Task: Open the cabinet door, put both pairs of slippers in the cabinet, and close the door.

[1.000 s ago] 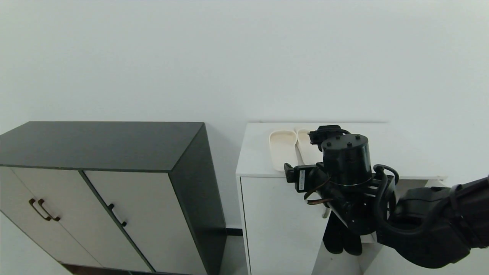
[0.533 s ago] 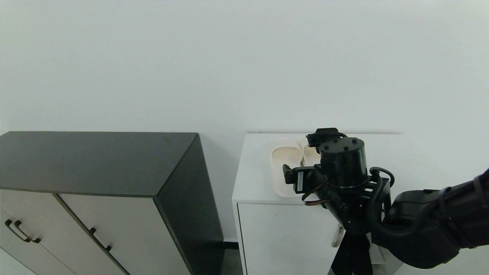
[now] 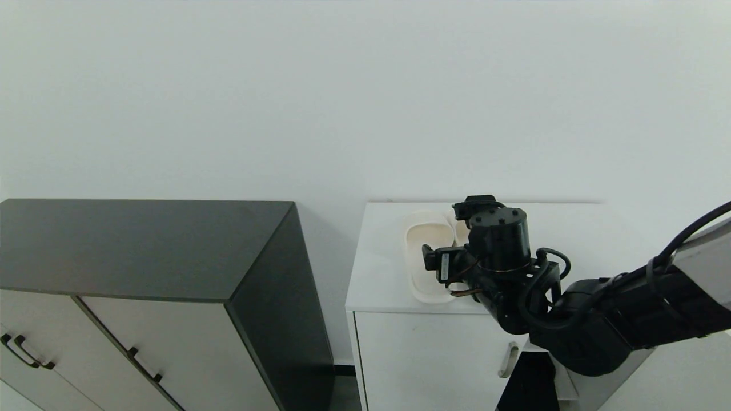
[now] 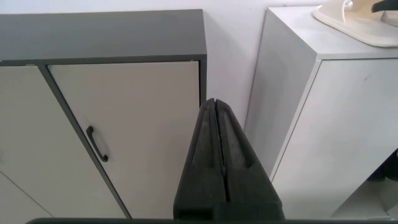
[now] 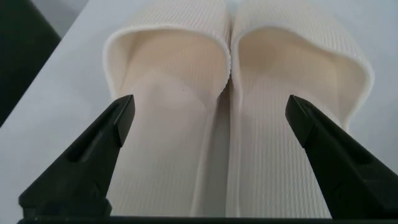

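DESK: Where is the pair of cream slippers [image 3: 427, 260], and which way does it point?

PHOTOGRAPHER: It sits on top of the white cabinet [image 3: 377, 274], at 4 o'clock in the head view, toward the top's 9 o'clock side. The two lie side by side and touching. Their long axis runs from 6 to 12 o'clock, with toes toward the wall [image 3: 365, 103] at 12 and heels close to the front edge at 6.

DESK: And the grippers?

PHOTOGRAPHER: The right gripper [image 5: 211, 104] hangs over the pair. Its black fingers [image 5: 93, 162] are spread wide, one over each slipper, gripping nothing. The left gripper [image 4: 214, 106] is pressed closed and empty, facing the gap between the two cabinets.

DESK: What else is around?

PHOTOGRAPHER: A dark-topped cabinet [image 3: 143, 245] with pale doors stands at 8 o'clock, near the white one. The right arm enters from 4 o'clock, and its wrist covers most of the slipper on the 3 o'clock side. A pale handle [image 3: 506, 359] shows on the white cabinet's front.
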Available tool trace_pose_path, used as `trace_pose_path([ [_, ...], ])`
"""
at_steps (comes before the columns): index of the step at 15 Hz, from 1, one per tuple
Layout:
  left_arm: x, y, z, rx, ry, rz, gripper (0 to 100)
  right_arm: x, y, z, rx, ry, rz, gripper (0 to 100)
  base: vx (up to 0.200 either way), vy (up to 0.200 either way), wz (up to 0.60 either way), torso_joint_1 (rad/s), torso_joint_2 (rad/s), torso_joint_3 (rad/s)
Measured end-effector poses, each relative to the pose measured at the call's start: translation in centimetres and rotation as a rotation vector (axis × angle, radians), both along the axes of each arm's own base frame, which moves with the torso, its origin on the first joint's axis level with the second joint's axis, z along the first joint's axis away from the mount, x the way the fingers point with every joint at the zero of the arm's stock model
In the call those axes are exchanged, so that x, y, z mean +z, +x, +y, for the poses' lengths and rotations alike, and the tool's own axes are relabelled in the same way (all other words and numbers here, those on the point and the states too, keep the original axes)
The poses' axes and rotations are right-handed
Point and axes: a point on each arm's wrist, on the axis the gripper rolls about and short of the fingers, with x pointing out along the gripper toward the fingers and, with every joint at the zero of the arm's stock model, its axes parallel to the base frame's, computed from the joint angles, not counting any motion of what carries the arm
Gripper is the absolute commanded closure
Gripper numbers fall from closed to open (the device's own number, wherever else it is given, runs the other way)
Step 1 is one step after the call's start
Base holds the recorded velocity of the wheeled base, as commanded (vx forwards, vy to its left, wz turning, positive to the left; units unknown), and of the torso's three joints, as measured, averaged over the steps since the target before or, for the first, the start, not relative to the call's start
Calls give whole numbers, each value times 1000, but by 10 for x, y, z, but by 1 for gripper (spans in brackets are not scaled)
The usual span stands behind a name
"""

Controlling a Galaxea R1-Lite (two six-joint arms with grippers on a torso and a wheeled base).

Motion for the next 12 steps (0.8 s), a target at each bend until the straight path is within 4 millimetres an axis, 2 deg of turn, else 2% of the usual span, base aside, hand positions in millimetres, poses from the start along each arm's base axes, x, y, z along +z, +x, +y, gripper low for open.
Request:
trace_pose_path([
  [6,0,0,0,0,0,0,100,-6,34,-2,-54,-1,-17,0,0,0,0,0,0,0],
  [10,0,0,0,0,0,0,100,-9,46,3,-41,-1,-24,0,0,0,0,0,0,0],
  [11,0,0,0,0,0,0,100,-8,49,4,-43,2,-29,100,0,0,0,0,0,0],
  [12,0,0,0,0,0,0,100,-9,51,5,-43,-5,-33,100,0,0,0,0,0,0],
])
